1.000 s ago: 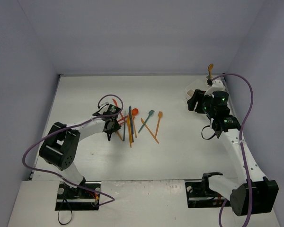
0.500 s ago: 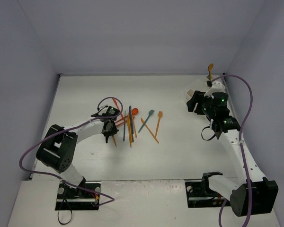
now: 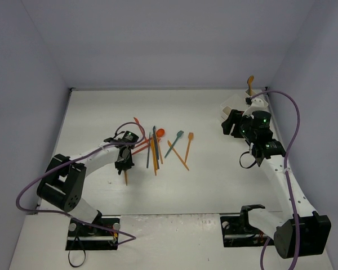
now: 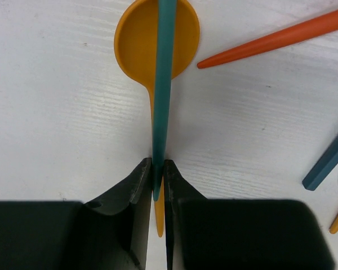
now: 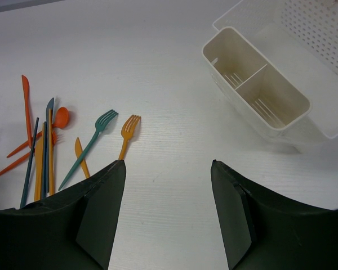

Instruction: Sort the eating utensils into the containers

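My left gripper is shut on the end of a teal utensil. That handle runs forward over an orange spoon, whose own handle tip also lies between the fingers. In the top view the left gripper sits left of the pile of eating utensils. My right gripper is open and holds nothing. It hovers over bare table near the white containers. A teal fork, an orange fork and an orange knife lie ahead of it to the left.
A perforated white tray stands behind the divided bin. An orange utensil sticks up at the containers by the back right corner. A red-orange handle and a dark blue handle lie right of the left gripper.
The left gripper has closed and drawn back toward the near edge, away from the pile, and an orange utensil has moved with it. The right arm has stayed still.
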